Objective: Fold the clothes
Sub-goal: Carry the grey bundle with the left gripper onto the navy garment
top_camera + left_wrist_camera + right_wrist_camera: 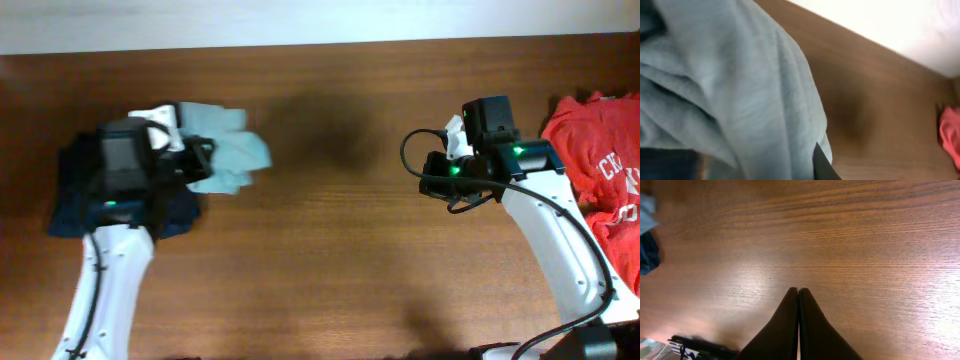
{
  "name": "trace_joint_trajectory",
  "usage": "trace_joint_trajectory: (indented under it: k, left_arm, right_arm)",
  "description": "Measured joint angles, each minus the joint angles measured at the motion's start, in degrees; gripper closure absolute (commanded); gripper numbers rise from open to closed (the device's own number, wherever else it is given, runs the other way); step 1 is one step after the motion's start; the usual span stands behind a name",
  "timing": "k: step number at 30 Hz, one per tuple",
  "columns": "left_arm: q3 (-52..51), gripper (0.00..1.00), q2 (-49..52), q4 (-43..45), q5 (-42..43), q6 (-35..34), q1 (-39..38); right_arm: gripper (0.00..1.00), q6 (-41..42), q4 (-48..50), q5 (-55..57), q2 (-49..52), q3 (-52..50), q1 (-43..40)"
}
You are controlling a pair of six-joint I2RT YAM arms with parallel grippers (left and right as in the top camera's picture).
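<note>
Left side: my left gripper [196, 156] is clamped on a bunched pale grey-blue shirt [740, 90]. Cloth fills most of the wrist view, and only one dark fingertip [823, 165] pokes out below its edge. From above, the bunch sticks out to the right of the gripper, over the table [330, 250]. A dark navy shirt [70, 195] lies flat under the wrist and to its left. The left forearm comes up from the bottom edge, with the wrist over the navy shirt.

Right side: my right gripper [798, 294] has its fingers pressed together and holds nothing, with bare wood beneath it. The arm curves in from the lower right corner. A red shirt with white lettering [600, 150] lies crumpled at the table's right edge, just beside the wrist but apart from the fingers. The grey-blue shirt is well apart from this gripper.
</note>
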Motion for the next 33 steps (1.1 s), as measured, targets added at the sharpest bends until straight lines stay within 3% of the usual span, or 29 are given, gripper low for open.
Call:
trace_joint_trajectory:
  k: [10,17,24,33]
  left_arm:
    - [0.04,1.00,6.97,0.07,21.70,7.48,19.74]
    - [1.09,1.00,15.43,-0.22,34.77,12.55,23.69]
    - [7.30,1.00,19.54,-0.48,37.57,14.12,26.95]
    - [9.90,1.00,20.37,-5.11,33.22,14.99,32.98]
  right_arm:
    - [0.96,-0.04,-0.11,0.00,0.00,0.00,0.00]
    - [0.96,-0.09,-0.11,0.00,0.00,0.00,0.00]
    - [0.96,-0.07,-0.79,0.26,0.00,0.00,0.00]
    - [0.96,-0.07,-0.72,1.11,0.00,0.00,0.00]
